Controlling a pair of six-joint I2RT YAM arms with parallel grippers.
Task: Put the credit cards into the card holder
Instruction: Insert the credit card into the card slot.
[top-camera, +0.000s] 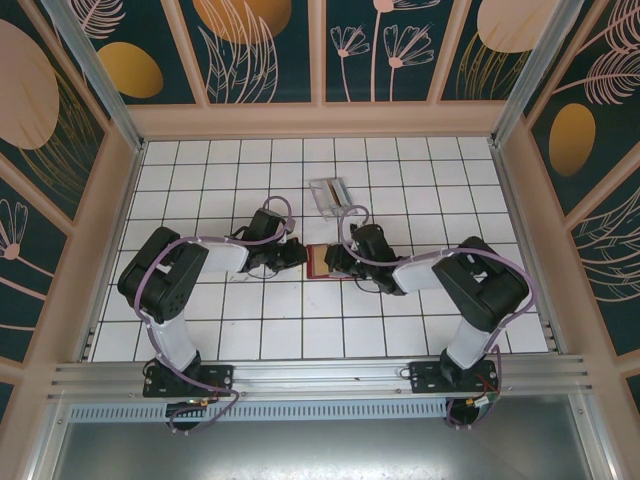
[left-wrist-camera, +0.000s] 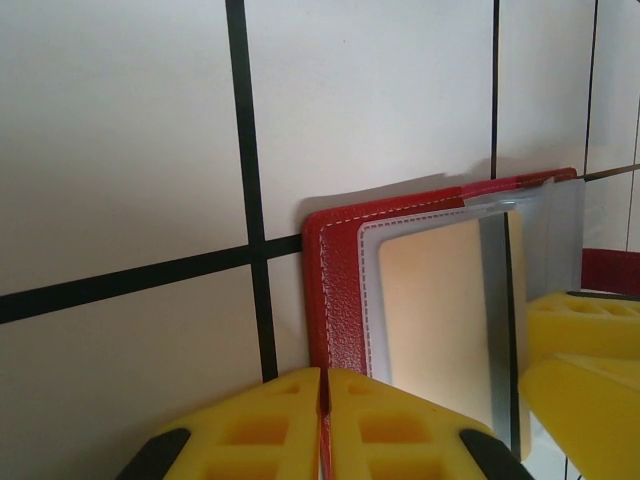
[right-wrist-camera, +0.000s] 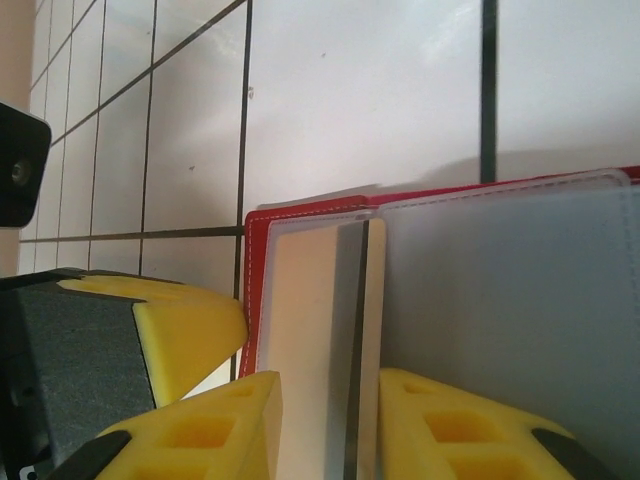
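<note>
Meeting at the middle of the white tiled table (top-camera: 200, 330), the two arms reach inward toward each other from either side; between their tips lies the card holder (top-camera: 316, 262), a small red wallet spread open and flat on the tiles; the left gripper (top-camera: 300, 255) is at its left edge and the right gripper (top-camera: 333, 258) over its middle; farther back on the table, well apart from the wallet, lies a clear plastic case (top-camera: 328, 193).

In the left wrist view the left gripper (left-wrist-camera: 322, 385) has its yellow fingers pressed together, with a thin red line of the card holder (left-wrist-camera: 335, 290) pinched between them, so it is clamped on the wallet's edge; a pale yellow-orange credit card (left-wrist-camera: 435, 300) sits inside the grey pocket (left-wrist-camera: 560, 240), behind its translucent film and white stitching.

In the right wrist view the right gripper (right-wrist-camera: 325, 385) has its yellow fingers standing apart, not clamped; the credit card (right-wrist-camera: 305, 300) and a dark strip beside it lie in the gap between them; whether either finger touches the card I cannot tell; the card holder (right-wrist-camera: 255, 290) shows its red border around the card, and the grey pocket (right-wrist-camera: 500, 300) stretches to the right.
</note>
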